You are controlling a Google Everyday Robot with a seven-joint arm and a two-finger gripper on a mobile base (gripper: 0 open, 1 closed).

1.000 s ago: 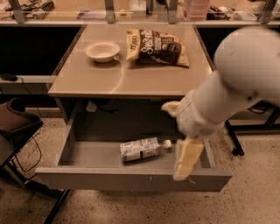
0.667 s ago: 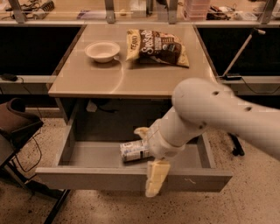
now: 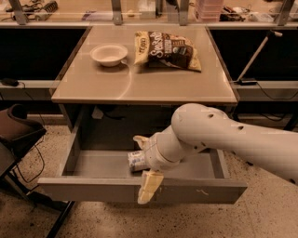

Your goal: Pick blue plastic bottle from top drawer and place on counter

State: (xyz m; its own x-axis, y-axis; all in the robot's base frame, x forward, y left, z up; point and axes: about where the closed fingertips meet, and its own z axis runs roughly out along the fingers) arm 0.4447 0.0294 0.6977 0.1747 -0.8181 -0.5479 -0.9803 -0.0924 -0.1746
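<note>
The blue plastic bottle (image 3: 135, 161) lies on its side in the open top drawer (image 3: 88, 189); only its left end shows, the rest is hidden by my arm. My gripper (image 3: 144, 162) reaches into the drawer from the right and is open. One finger (image 3: 150, 186) hangs in front of the bottle over the drawer's front panel. The other finger (image 3: 139, 139) is behind the bottle, so the bottle lies between them. The beige counter (image 3: 139, 86) is above the drawer.
On the counter stand a white bowl (image 3: 109, 54) at the back left and a dark chip bag (image 3: 166, 50) at the back middle. A cluttered shelf with metal posts (image 3: 116, 11) runs behind. A dark chair (image 3: 16, 128) stands at the left.
My arm has swung left and lowered into the drawer. The gripper has moved from the drawer's right end to straddle the bottle, now covering most of it.
</note>
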